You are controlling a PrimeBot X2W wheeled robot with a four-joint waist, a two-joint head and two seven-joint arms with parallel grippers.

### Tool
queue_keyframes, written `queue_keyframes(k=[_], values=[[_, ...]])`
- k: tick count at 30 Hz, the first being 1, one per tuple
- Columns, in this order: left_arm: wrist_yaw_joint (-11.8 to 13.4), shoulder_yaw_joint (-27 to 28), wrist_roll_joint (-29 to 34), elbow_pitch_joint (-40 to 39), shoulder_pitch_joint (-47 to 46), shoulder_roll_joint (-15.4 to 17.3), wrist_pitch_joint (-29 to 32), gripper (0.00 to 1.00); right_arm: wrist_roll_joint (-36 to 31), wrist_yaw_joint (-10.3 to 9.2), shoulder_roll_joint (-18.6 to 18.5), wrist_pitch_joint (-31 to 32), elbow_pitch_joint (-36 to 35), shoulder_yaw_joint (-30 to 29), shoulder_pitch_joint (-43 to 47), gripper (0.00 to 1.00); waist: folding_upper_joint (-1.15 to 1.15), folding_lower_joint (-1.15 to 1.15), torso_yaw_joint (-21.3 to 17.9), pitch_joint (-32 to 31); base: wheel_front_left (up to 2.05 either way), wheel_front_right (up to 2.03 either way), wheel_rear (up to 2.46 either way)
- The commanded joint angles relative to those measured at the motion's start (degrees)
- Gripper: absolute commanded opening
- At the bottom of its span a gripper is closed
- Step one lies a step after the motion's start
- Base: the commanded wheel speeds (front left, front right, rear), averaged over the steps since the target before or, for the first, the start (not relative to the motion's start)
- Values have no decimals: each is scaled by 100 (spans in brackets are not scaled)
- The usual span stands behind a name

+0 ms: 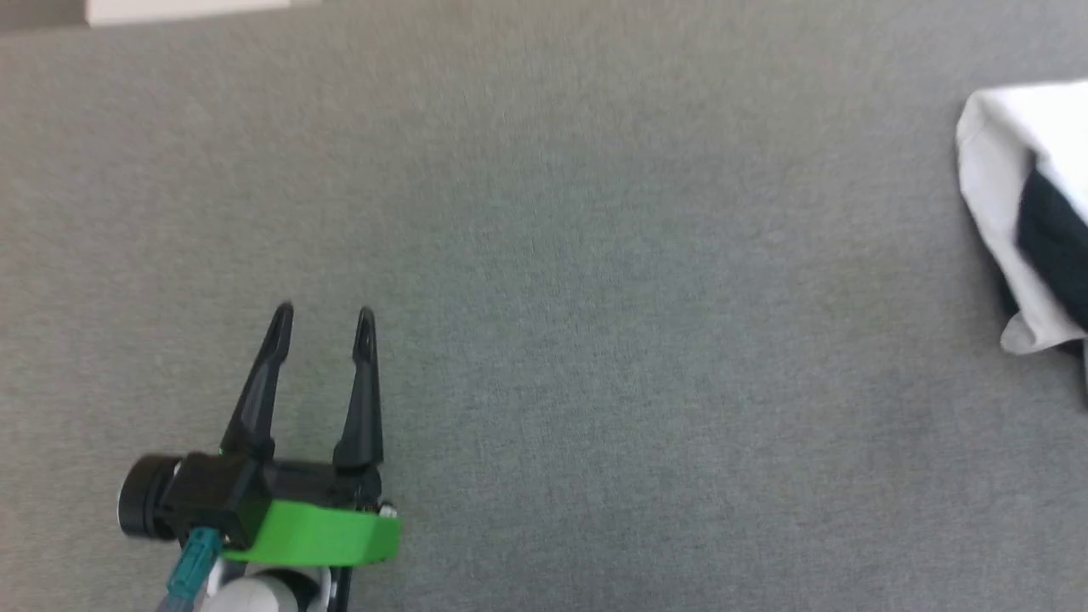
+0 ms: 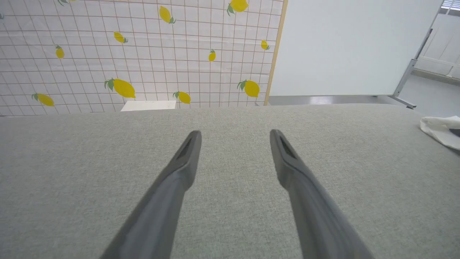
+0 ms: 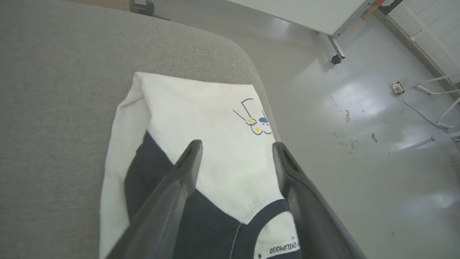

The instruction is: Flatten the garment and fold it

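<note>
The garment lies folded into a compact bundle at the right edge of the grey table: white body, black sleeve, black collar trim, small yellow-and-blue line print. It also shows at the head view's right edge, garment, and far right in the left wrist view, garment. My right gripper hovers just above it, open, fingers spread over the white cloth and holding nothing. My left gripper is open over bare table at the lower left, far from the shirt; left gripper has nothing between its fingers.
The grey fabric table spreads wide between left gripper and garment. Its rounded right edge drops to a shiny floor right beside the shirt. A lemon-print screen and a white board stand behind the table.
</note>
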Motion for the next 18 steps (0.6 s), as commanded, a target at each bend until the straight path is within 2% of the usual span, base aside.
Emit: queue_keyframes(k=[1,6,13,17,18], values=[[48,33,-34,48,111,-1,-36,100,108,-11,189,-100,-153,54,195,100,0,0,130,-888,0,0,0],[108,62,-133,172,340,-37,-41,100,368,-11,732,-518,-745,273,723,100,0,0,234,-1366,0,0,0],[162,-1,-203,398,455,-95,-39,100,509,-11,1503,-1485,-1398,346,1559,100,0,0,495,-1905,0,0,0],[188,-1,-301,497,620,-118,-11,100,285,-11,1845,-1979,-1628,390,2169,100,0,0,598,-2091,0,0,0],[203,16,-293,589,765,-50,21,100,40,-11,1998,-2294,-1764,490,2533,100,0,0,630,-2138,0,0,0]])
